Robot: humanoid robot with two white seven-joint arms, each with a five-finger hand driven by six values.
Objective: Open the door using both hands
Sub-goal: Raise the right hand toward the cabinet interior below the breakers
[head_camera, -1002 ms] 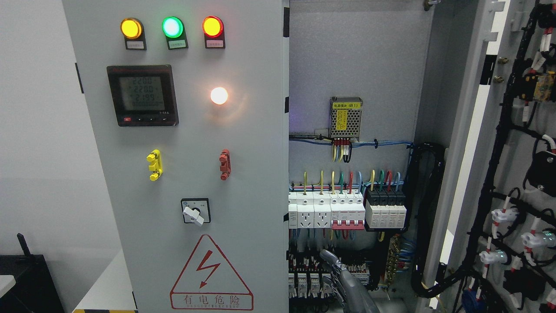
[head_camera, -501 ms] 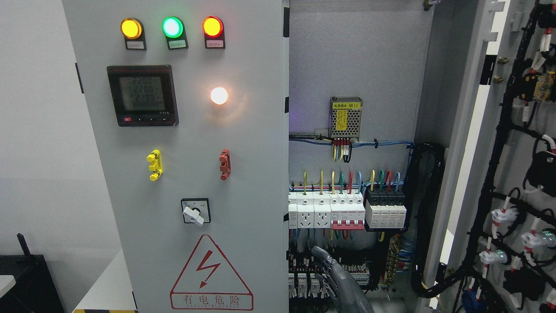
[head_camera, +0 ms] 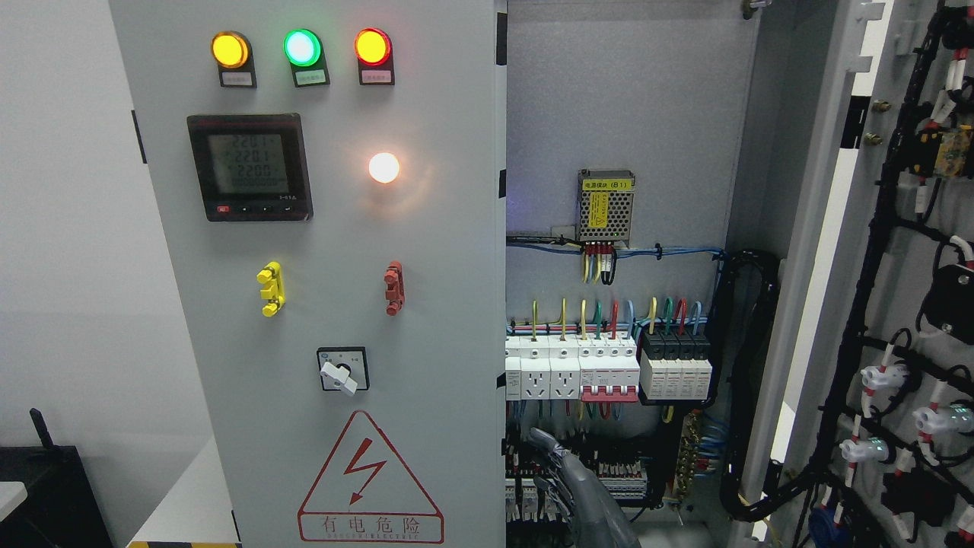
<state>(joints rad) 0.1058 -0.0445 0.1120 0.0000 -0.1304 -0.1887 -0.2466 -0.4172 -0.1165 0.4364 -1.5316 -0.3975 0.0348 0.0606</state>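
Note:
The cabinet's left door (head_camera: 426,251) is a grey panel with three lamps, a meter and a warning triangle, and it stands shut or nearly shut. Its free edge (head_camera: 504,320) runs down the middle of the picture. The right door (head_camera: 860,251) is swung wide open, showing black cable looms on its inner face. My right hand (head_camera: 559,468) rises from the bottom edge just right of the left door's edge, in front of the lower terminal rows. Its grey fingers (head_camera: 542,440) point up, relaxed, and hold nothing. I cannot tell whether it touches the door edge.
Inside the cabinet are white breakers and sockets (head_camera: 571,373), black breakers (head_camera: 676,365), a mesh power supply (head_camera: 606,207) and coloured wires. A thick black cable bundle (head_camera: 749,380) hangs by the right hinge side. A dark box (head_camera: 46,495) sits at the lower left.
My right hand has slid left and slightly up, from near the cabinet's lower middle towards the left door's free edge. Both doors have stayed where they were.

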